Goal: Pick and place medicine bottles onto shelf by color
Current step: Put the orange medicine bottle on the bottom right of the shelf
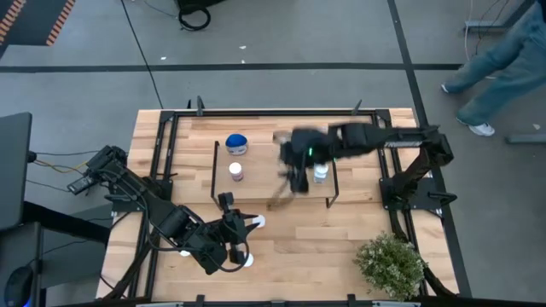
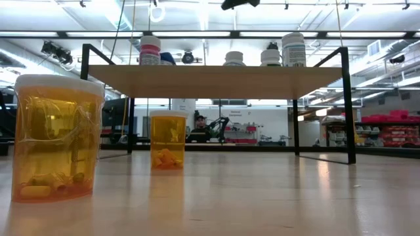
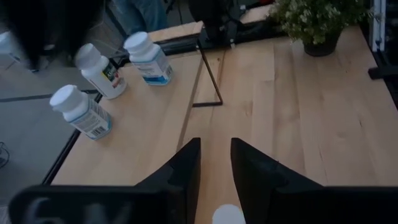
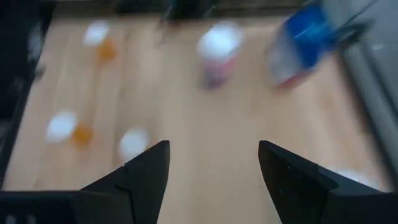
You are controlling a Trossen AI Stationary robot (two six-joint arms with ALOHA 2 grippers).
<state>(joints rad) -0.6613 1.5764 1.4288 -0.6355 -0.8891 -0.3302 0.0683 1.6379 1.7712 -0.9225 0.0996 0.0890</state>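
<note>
My right tool hung wide and empty over the shelf, white bottles just below it. My left tool, narrowly parted, hovered above a white-capped bottle on the desk; descending and gripping it looked next.

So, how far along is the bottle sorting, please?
The blue bottle and a purplish bottle, among others, already stand on the shelf. The right gripper hangs open and empty above it; the left gripper is by a white cap. Three orange bottles wait on the table.
</note>
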